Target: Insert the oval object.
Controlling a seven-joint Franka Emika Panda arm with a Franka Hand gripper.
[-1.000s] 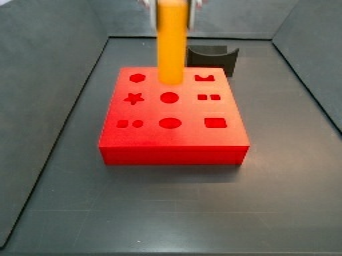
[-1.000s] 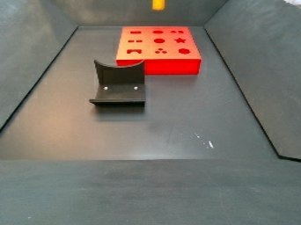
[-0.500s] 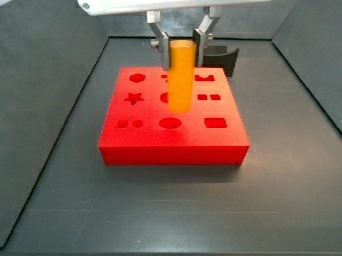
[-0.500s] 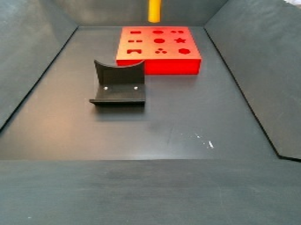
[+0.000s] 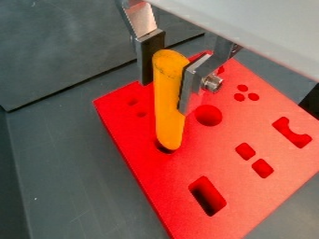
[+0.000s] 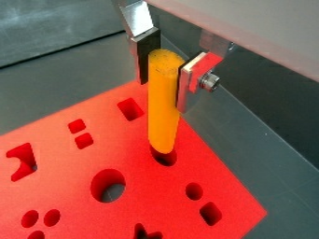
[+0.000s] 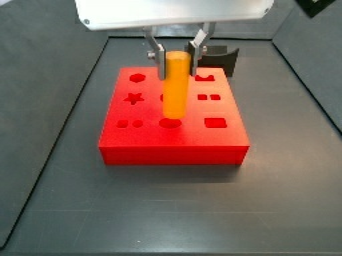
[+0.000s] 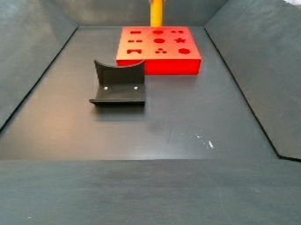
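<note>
The oval object is a long orange-yellow peg, held upright. My gripper is shut on its upper end, above the red block with shaped holes. The peg's lower tip sits at the oval hole in the block's front row; how deep it sits I cannot tell. In both wrist views the gripper has the silver fingers pressed on the peg, with the block below. In a side view only the peg shows above the block.
The dark fixture stands on the grey floor in front of the block, and behind it in a side view. Sloping grey walls enclose the floor. The block has star, round, square and other holes around the peg.
My gripper has come down with the peg. The peg's tip, which hung above the block, is now at the oval hole.
</note>
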